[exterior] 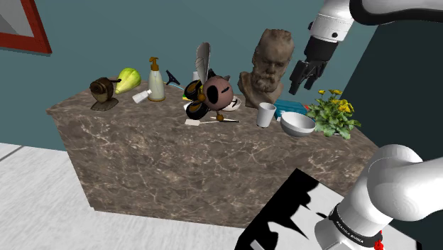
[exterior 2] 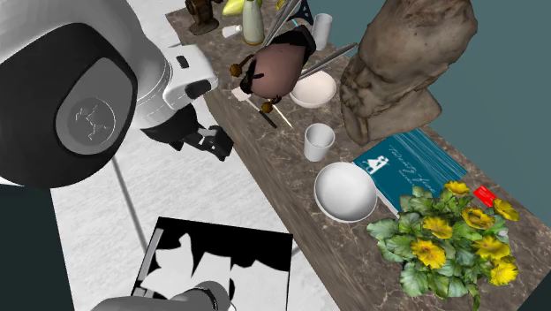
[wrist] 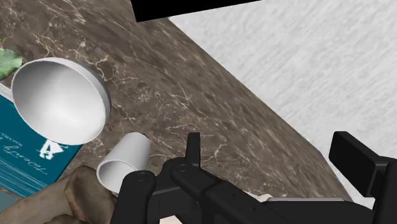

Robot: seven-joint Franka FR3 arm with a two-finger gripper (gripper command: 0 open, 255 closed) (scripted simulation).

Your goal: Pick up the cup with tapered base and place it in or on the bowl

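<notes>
Cup: the small white cup with the narrow bottom (exterior: 266, 113) is standing upright on the brown marble surface (exterior: 142, 153), just beside the round white bowl (exterior: 297, 123).
Gripper: the black gripper (wrist: 268, 145) is hanging in the air above them, its fingers standing apart, holding nothing.
Feel: the cup is looking light, stiff and smooth, so it may be slipping easily.
Hold: squeezing both sides near the wide top is looking best.
</notes>
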